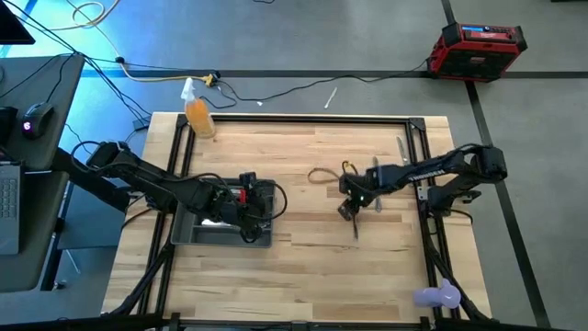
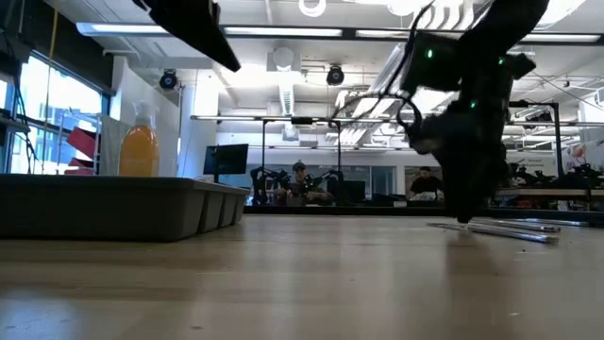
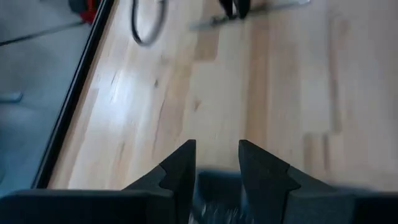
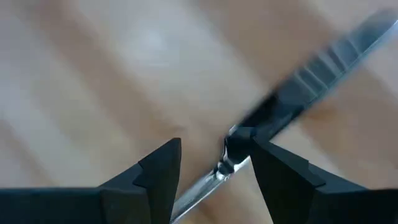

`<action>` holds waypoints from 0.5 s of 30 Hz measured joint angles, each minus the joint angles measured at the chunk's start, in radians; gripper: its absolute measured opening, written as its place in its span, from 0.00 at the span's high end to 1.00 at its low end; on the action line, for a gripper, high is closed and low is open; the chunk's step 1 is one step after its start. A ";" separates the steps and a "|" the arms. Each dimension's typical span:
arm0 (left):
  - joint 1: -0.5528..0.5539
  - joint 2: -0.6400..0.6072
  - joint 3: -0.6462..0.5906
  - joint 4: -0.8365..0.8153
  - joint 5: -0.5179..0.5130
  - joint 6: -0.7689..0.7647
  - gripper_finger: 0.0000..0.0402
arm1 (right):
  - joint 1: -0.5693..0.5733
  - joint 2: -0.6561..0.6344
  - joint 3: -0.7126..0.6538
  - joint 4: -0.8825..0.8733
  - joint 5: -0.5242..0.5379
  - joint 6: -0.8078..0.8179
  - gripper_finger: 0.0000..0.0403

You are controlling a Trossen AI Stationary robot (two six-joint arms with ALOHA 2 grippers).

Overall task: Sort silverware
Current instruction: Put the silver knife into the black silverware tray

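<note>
- The right gripper [image 1: 350, 211] is down at the tabletop, right of centre, over a loose piece of silverware [image 4: 292, 93].
- In the right wrist view its 2 fingers [image 4: 160, 168] stand apart with a gap between them, and the thin shiny metal piece runs slantwise through that gap, lying against one fingertip.
- Whether the fingers actually squeeze the piece cannot be told; the other finger is clearly off it.
- From the low view, the right gripper [image 2: 464, 203] reaches the wooden table [image 2: 302, 283] just beside 2 or so slim metal pieces [image 2: 510, 229] lying flat on the surface.
- More silverware [image 1: 402, 149] lies near the table's far right edge, by the black frame.
- The left gripper [image 1: 250, 223] hangs over the dark grey tray [image 1: 197, 234] on the table's left side.
- In the left wrist view its fingers [image 3: 180, 168] are parted by a narrow gap with nothing visible between them; the tray's contents below are a blur.
- A spray bottle of orange liquid [image 1: 197, 110] stands at the far left corner of the table.
- A dark cable loop [image 1: 322, 175] sticks out from the right arm above the wood.
</note>
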 joint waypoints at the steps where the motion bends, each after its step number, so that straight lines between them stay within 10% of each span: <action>1: 0.000 0.011 0.000 0.020 0.015 0.015 0.74 | 0.029 0.000 0.014 0.010 0.003 -0.012 0.54; 8: 0.000 0.146 0.000 0.198 0.096 0.122 0.74 | 0.232 -0.002 0.084 0.056 0.064 0.015 0.54; 15: 0.000 0.280 0.000 0.263 0.135 0.166 0.74 | 0.417 -0.002 0.081 -0.114 0.171 0.388 0.57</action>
